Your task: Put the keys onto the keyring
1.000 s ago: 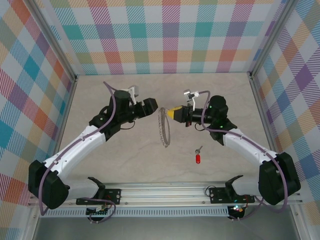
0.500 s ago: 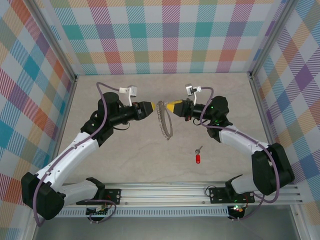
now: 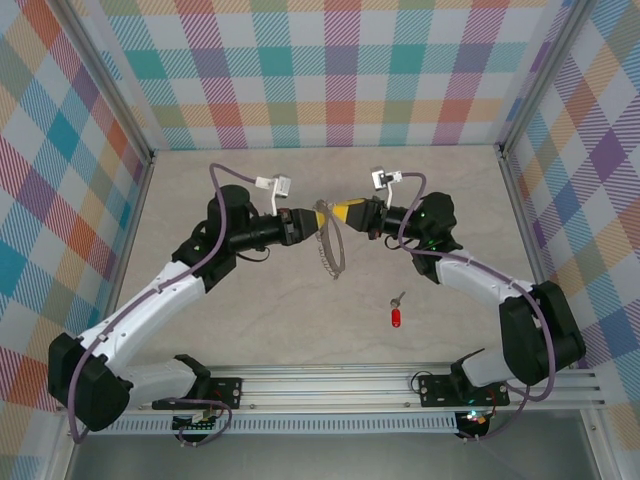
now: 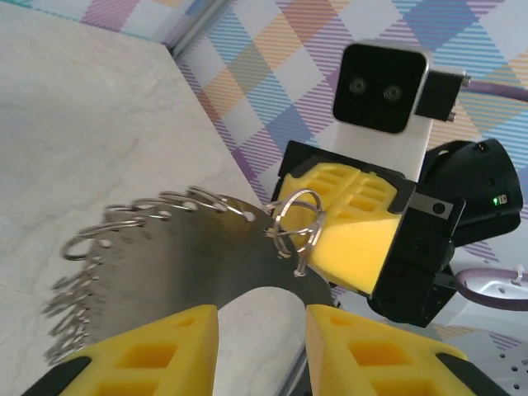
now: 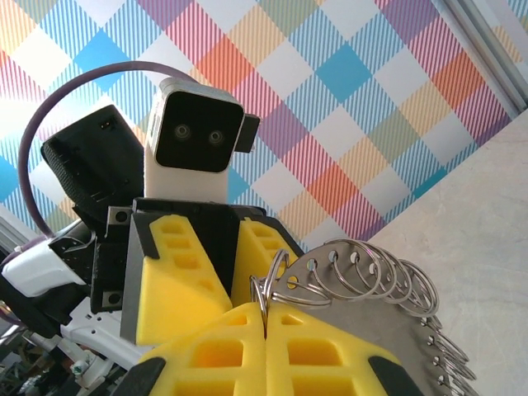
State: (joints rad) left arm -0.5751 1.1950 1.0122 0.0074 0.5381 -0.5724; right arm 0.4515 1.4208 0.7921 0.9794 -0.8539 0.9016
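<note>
I hold the keyring (image 3: 330, 255) up on edge at the centre of the overhead view, between my two arms. My right gripper (image 5: 266, 312) is clamped on its upper rim, the pads pressed together beside one of the small loops (image 5: 363, 264) (the wrist view shows the metal pinched right at the seam). My left gripper (image 4: 261, 322) faces it with its fingers apart, the band just past their tips and not gripped. The key (image 3: 396, 316) lies on the worktop (image 3: 250, 310), lower right of centre, well apart from the keyring. I judge this the ring-steadying step, early in the task. Next the left should close squarely on the band, freeing one arm to fetch the key.
</note>
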